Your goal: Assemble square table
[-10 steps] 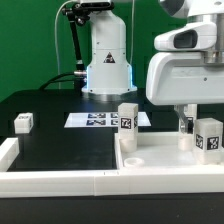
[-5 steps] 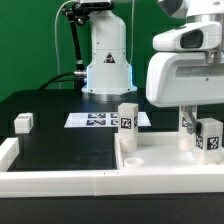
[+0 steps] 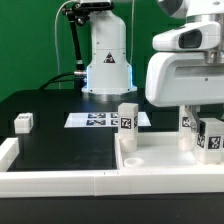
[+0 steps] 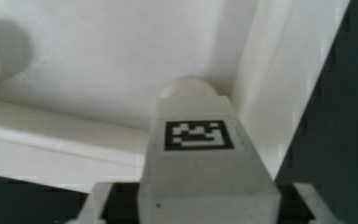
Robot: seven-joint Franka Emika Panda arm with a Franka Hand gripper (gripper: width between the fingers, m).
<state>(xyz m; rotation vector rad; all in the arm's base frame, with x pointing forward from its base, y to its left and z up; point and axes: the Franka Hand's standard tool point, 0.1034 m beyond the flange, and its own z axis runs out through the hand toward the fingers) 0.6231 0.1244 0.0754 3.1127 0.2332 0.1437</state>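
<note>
Fingers (image 3: 189,126) point straight down over the square slab (image 3: 150,158), clamped on a tagged leg (image 4: 197,150).

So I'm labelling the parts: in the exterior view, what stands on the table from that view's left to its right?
Small tagged leg → marker board → upright leg on the square slab → leg under the arm.

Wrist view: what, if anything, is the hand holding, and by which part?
A white tagged leg, held between the fingers by its near end; its rounded far end points toward the tabletop slab.
</note>
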